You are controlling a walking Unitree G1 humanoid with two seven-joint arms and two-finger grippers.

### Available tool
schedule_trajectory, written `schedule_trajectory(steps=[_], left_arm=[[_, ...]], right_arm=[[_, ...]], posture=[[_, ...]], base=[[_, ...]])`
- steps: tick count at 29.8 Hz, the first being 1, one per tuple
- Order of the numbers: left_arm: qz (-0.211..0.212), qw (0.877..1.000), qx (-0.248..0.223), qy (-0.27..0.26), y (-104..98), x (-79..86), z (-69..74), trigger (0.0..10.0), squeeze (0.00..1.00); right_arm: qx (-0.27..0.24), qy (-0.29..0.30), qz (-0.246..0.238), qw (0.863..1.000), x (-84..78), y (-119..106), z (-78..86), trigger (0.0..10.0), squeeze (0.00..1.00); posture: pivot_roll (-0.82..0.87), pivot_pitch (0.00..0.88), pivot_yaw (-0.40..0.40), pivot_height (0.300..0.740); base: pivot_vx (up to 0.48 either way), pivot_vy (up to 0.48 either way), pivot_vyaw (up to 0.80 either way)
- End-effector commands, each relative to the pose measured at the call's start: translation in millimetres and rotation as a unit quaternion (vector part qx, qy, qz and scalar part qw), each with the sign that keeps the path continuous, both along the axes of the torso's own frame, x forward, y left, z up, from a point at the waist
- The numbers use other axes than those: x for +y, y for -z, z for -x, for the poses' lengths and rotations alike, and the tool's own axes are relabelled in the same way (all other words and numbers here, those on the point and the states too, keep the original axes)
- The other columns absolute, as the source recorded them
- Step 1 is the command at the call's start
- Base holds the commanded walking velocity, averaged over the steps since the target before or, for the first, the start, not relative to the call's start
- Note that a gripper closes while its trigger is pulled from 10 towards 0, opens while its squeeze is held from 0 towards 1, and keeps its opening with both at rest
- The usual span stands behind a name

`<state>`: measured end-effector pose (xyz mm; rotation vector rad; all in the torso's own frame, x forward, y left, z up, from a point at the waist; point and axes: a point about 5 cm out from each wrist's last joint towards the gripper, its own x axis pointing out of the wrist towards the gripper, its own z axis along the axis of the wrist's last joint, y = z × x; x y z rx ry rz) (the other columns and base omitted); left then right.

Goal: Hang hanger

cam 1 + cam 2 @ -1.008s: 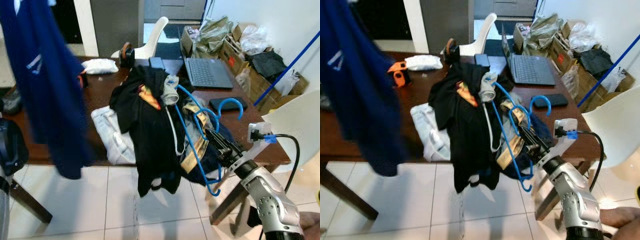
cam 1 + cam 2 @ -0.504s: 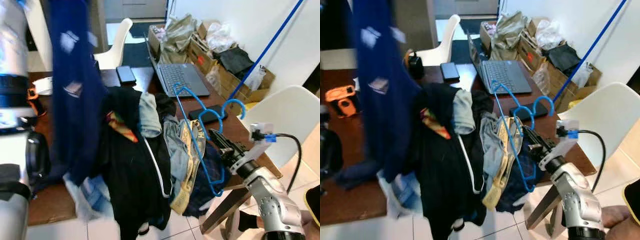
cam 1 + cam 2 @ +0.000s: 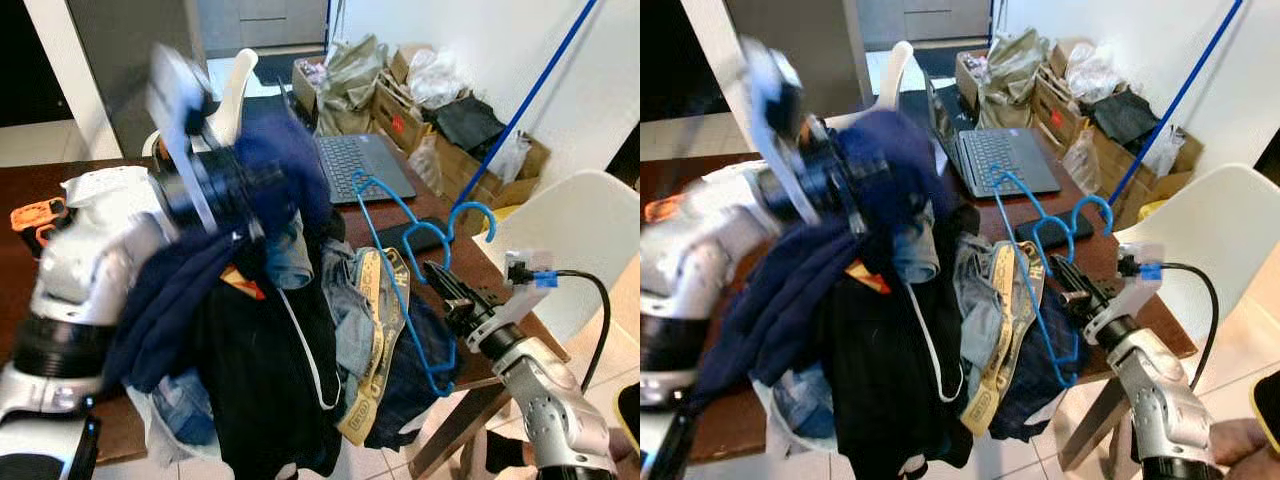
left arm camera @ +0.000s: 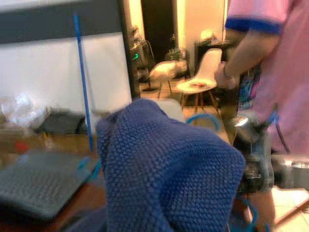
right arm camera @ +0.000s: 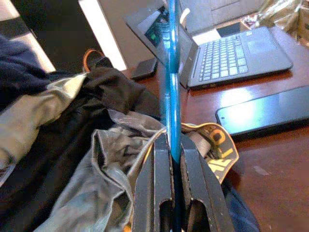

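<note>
Now my left arm has swung in over the clothes pile (image 3: 300,370), with the blue sweater (image 3: 270,170) draped over my left gripper (image 3: 235,185), so I cannot tell how its jaws stand. My right gripper (image 5: 169,159) is pinched tight on the thin blue hanger (image 3: 405,270), which stands up just past my fingers (image 5: 193,183) beside the pile.

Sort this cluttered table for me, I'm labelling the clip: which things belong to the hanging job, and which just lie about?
Job:
- blue hanger, clamped in the right end effector
- navy knitted garment, draped over the left end effector

Lying about:
- laptop
- phone
- pile of clothes
- white chair
- cardboard boxes
</note>
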<state>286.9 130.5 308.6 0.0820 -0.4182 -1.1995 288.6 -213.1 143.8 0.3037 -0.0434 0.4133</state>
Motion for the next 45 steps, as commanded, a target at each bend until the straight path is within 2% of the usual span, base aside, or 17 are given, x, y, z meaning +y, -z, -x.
schedule_trajectory(steps=[1,4,5,18,21,23,25,27,30,32,33,34,35,36,38,41,45], left_arm=[[-0.031,0.998,0.007,0.055,8.0,-7.9,15.7,10.0,0.0],[-0.036,0.998,0.013,0.057,11.2,-8.3,17.0,10.0,0.0],[-0.041,0.997,0.02,0.059,14.1,-8.7,18.0,10.0,1.0],[-0.128,0.991,0.039,0.011,28.6,8.4,23.0,10.0,1.0],[-0.242,0.965,0.026,-0.099,41.1,32.1,9.0,10.0,1.0],[-0.264,0.956,0.024,-0.123,44.2,37.6,5.2,10.0,1.0],[-0.329,0.924,0.025,-0.194,52.8,55.2,-6.0,10.0,1.0],[-0.329,0.924,0.025,-0.194,52.8,55.2,-6.0,10.0,1.0],[-0.389,0.888,0.034,-0.243,61.8,72.5,-11.5,10.0,1.0],[-0.407,0.876,0.042,-0.256,65.1,79.2,-12.4,10.0,1.0],[-0.407,0.876,0.042,-0.256,65.1,79.2,-12.4,10.0,1.0],[-0.39,0.876,0.073,-0.274,63.4,86.1,-13.5,10.0,0.24],[-0.375,0.877,0.095,-0.285,61.9,90.3,-14.0,10.0,0.24],[-0.33,0.891,0.123,-0.286,57.2,90.9,-14.2,10.0,0.0],[-0.3,0.9,0.14,-0.284,54.4,90.9,-14.2,10.0,0.0],[-0.126,0.948,0.126,-0.262,23.0,84.3,-17.2,10.0,0.0],[-0.041,0.968,0.092,-0.231,18.9,72.8,-14.3,10.0,0.0]], right_arm=[[0.005,0.005,-0.002,1.0,-0.5,2.4,-0.4,10.0,0.0],[0.005,0.005,-0.002,1.0,0.0,2.5,-0.9,10.0,0.0],[0.005,0.005,-0.001,1.0,0.5,2.4,-1.4,10.0,0.0],[0.007,0.005,0.005,1.0,-0.6,3.8,-0.4,10.0,0.0],[0.009,0.005,0.009,1.0,-0.9,4.7,-0.1,10.0,0.0],[0.009,0.005,0.01,1.0,-0.9,4.8,-0.2,10.0,0.0],[0.012,0.006,0.012,1.0,-1.0,5.6,-0.4,10.0,0.0],[0.012,0.006,0.012,1.0,-1.0,5.6,-0.4,10.0,0.0],[0.015,0.007,0.015,1.0,-1.1,6.7,-0.2,10.0,0.0],[0.016,0.007,0.017,1.0,-1.1,7.3,-0.1,10.0,0.0],[0.016,0.007,0.017,1.0,-1.1,7.3,-0.1,10.0,0.0],[0.017,0.008,0.02,1.0,-1.6,7.7,0.3,10.0,0.0],[0.018,0.009,0.021,1.0,-1.9,7.8,0.6,10.0,0.0],[0.019,0.009,0.022,1.0,-2.4,7.9,0.9,10.0,0.0],[0.019,0.01,0.023,1.0,-2.8,7.8,1.1,10.0,0.0],[0.02,0.009,0.023,1.0,-1.7,8.6,1.2,10.0,0.0],[0.02,0.005,0.02,1.0,2.0,9.2,0.3,10.0,0.0]], posture=[[0.0,0.069,-0.033,0.74],[0.0,0.069,-0.033,0.74],[-0.01,0.067,-0.032,0.74],[-0.01,0.061,-0.027,0.74],[-0.01,0.065,-0.027,0.74],[-0.01,0.065,-0.027,0.74],[-0.01,0.067,-0.028,0.74],[-0.01,0.067,-0.028,0.74],[-0.01,0.068,-0.027,0.74],[-0.01,0.068,-0.027,0.74],[-0.01,0.068,-0.027,0.74],[-0.01,0.07,-0.025,0.74],[-0.01,0.07,-0.025,0.74],[-0.02,0.071,-0.025,0.74],[-0.02,0.071,-0.025,0.74],[-0.01,0.073,-0.028,0.74],[-0.01,0.074,-0.028,0.74]], base=[[0.0,0.0,0.0],[0.0,0.0,0.0],[0.0,0.0,0.0],[0.0,0.0,0.0],[0.0,0.0,0.0],[0.0,0.0,0.0],[0.0,0.0,0.0],[0.0,0.0,0.0],[0.0,0.0,0.0],[0.0,0.0,0.0],[0.0,0.0,0.0],[0.0,0.0,0.0],[0.0,0.0,0.0],[0.0,0.0,0.0],[0.0,0.0,0.0],[0.0,0.0,0.0],[0.0,0.0,0.0]])
